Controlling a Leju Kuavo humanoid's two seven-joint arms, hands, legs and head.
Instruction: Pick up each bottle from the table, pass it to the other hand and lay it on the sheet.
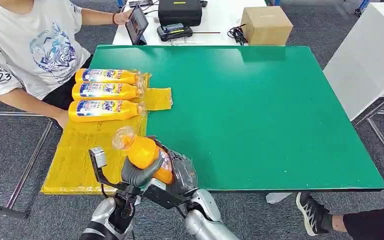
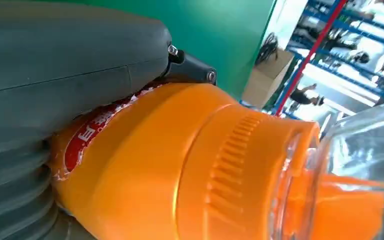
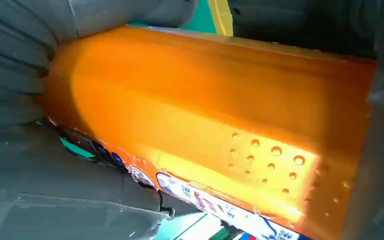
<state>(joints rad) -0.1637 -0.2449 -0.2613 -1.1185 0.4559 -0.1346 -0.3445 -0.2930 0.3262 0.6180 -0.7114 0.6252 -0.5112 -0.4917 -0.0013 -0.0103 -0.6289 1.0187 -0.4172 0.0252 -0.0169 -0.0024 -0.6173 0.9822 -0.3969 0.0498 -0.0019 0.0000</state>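
On the green table (image 1: 260,110) the yellow sheet (image 1: 85,150) already carries three bottles (image 1: 105,91) lying side by side at its far end. Above its near edge, a fourth bottle (image 1: 147,155) sits between both hands: the left hand (image 1: 139,175) grips it, and the right hand (image 1: 182,172) seems wrapped around it too, so the handover looks midway and laying remains.

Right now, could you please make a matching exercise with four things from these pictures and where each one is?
Things:
1. held bottle
2. three bottles
3. cardboard box
4. tablet

Places:
A. on the white table behind the green table
B. lying side by side on the yellow sheet
C. between the left hand and right hand
D. in a person's hand

Pairs: 1-C, 2-B, 3-A, 4-D
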